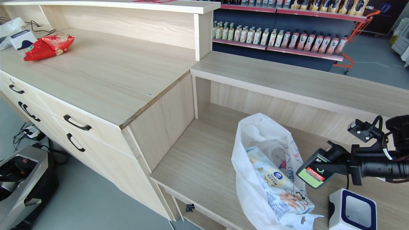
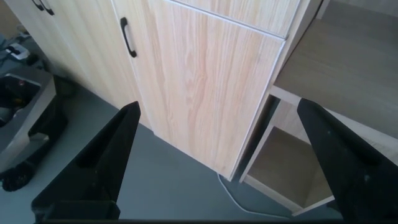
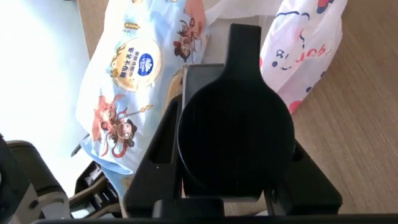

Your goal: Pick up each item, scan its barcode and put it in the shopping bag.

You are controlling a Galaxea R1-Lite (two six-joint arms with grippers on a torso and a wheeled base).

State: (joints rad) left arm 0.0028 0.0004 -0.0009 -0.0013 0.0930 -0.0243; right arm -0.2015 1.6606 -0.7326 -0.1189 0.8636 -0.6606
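Observation:
A white shopping bag (image 1: 252, 137) lies open on the low counter, and a pale blue printed packet (image 1: 276, 183) rests inside it. My right gripper (image 1: 321, 171) is shut on a small dark box (image 1: 311, 175) with a green and red label, held just beside the bag's mouth and above the white and navy scanner (image 1: 351, 209). In the right wrist view the dark box (image 3: 233, 134) hangs over the blue packet (image 3: 127, 81) and the bag (image 3: 305, 43). A red snack bag (image 1: 48, 47) lies on the high counter at the far left. My left gripper (image 2: 214, 168) is open over the floor by the cabinet.
The high wooden counter (image 1: 105, 76) with drawers steps down to the low shelf (image 1: 201, 159). A white device (image 1: 20, 39) with cables sits behind the red snack bag. A grey machine (image 1: 19, 179) stands on the floor at left. Drink shelves (image 1: 278, 38) line the back.

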